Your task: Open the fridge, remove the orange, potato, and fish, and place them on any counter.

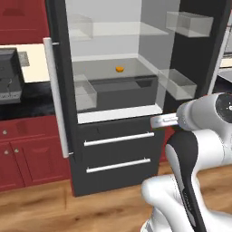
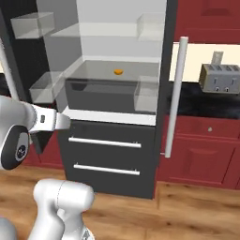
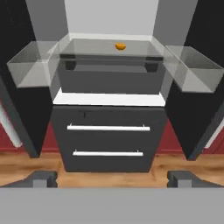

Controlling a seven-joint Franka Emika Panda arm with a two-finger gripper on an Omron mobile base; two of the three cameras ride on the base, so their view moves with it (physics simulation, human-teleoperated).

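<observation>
Against the red cabinets, the fridge (image 1: 115,149) stands with both upper doors swung wide, its left door's white rod handle (image 1: 56,97) nearest the black counter (image 1: 27,102). Moving right, the orange (image 1: 119,69) sits alone on the lower glass shelf (image 1: 113,68). Facing the drawers below, the tool (image 3: 112,179) hangs empty, fingers spread wide.

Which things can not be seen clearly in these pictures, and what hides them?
- Small orange object on the glass shelf of the tall charcoal-grey fridge: too small in every view to tell its kind.
- Inside of the dark drawer under that shelf: its own front wall hides it.
- Fridge top: cut off by the upper edge in both base views.
- Open claw: the hand view shows just its two tips.
</observation>
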